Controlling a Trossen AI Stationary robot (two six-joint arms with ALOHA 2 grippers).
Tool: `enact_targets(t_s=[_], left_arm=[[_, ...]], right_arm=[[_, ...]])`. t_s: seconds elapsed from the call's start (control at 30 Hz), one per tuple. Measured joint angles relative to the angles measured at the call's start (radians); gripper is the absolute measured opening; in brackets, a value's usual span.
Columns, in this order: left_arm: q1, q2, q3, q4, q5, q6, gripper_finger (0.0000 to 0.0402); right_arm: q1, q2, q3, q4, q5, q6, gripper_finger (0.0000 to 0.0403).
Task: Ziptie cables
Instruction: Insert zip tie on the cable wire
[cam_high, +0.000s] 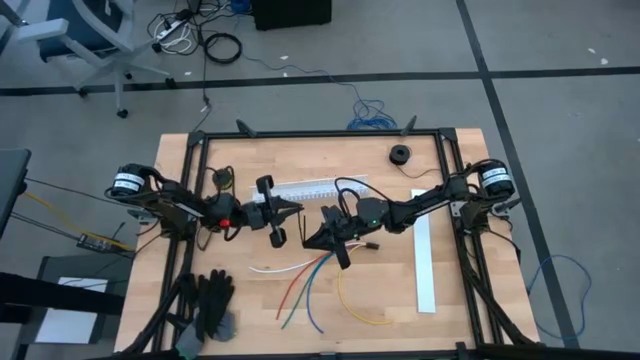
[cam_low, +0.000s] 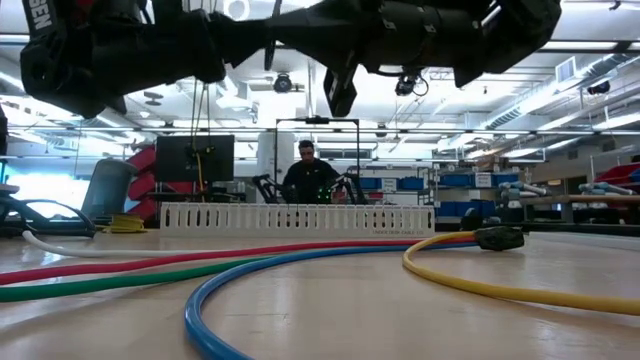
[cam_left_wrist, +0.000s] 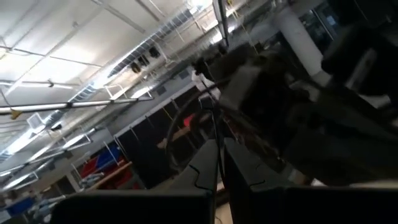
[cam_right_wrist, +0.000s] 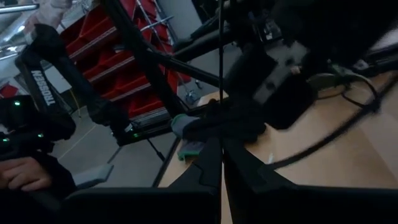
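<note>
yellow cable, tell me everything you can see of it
The yellow cable is a thin, smooth, flexible wire lying loose on the wooden table. It curves in an open hook, one end towards the other wires, the other near the table's front edge. Neither gripper touches it. In the low view it arcs up to a small dark plug.

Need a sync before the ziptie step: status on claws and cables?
Left claw and right claw shut, the left on a thin dark strip, above the table. Cables loose, fanned out on the wood, unbundled. White slotted channel behind them, clear of the wires.
</note>
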Motion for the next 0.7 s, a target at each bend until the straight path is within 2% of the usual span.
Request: enact_targets(t_s=[0.27,0.4,0.7], left_arm=[[0.000,0.002,-0.004,-0.004,0.003,-0.009,0.0000],[0.000,0.002,-0.004,-0.003,0.004,-0.009,0.0000],[0.000,0.002,-0.004,-0.002,0.004,-0.012,0.0000]], right_arm=[[0.000,0.000,-0.005,-0.004,0.013,0.021,0.0000],[0.000,0.001,-0.005,-0.044,0.058,0.027,0.0000],[0.000,0.001,-0.005,-0.064,0.050,0.028,0.0000]])
